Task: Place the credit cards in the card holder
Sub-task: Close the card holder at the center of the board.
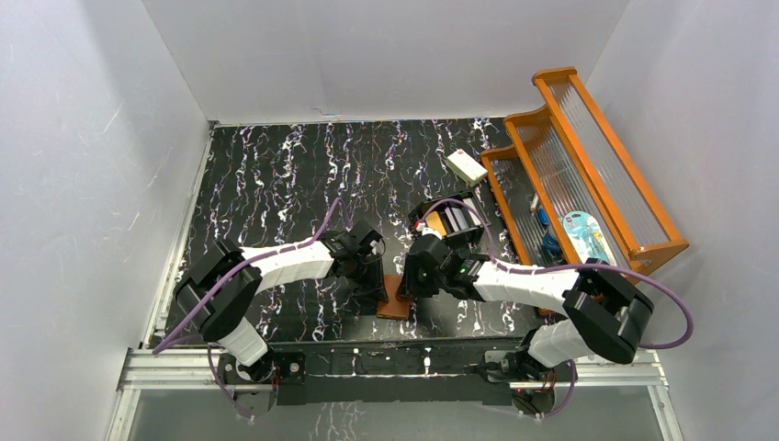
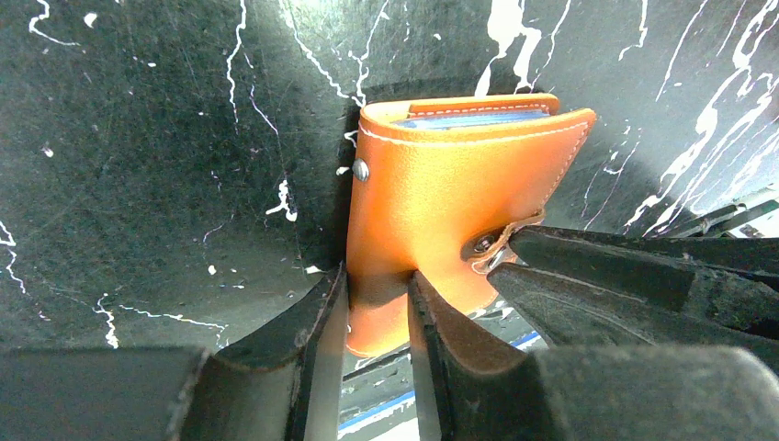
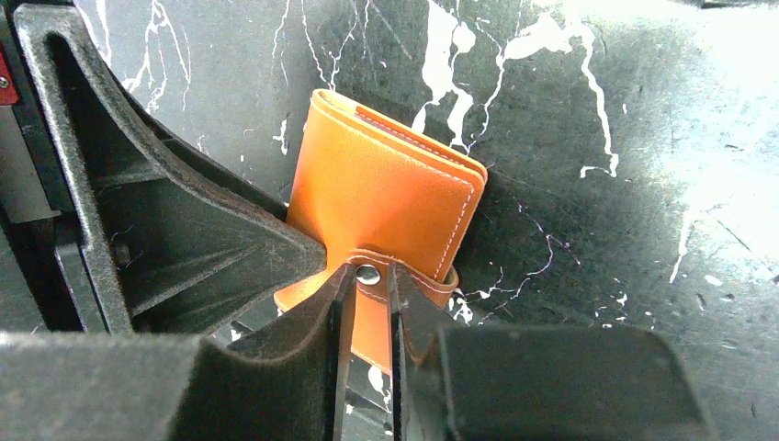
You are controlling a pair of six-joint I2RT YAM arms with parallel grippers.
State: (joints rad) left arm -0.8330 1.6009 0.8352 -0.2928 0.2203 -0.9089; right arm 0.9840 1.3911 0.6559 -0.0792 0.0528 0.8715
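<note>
L tool tight on 1 card holder edge, R tool tight on its snap tab.

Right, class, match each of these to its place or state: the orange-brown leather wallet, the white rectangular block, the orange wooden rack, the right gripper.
Things
1. orange-brown leather wallet
2. white rectangular block
3. orange wooden rack
4. right gripper

Places or states
a. stands at the right side of the black marbled table
b. shut on the snap tab
c. folded, clamped by the left gripper
d. lies on the table beside the rack, far from the arms

Pairs: 1-c, 2-d, 3-a, 4-b
</note>
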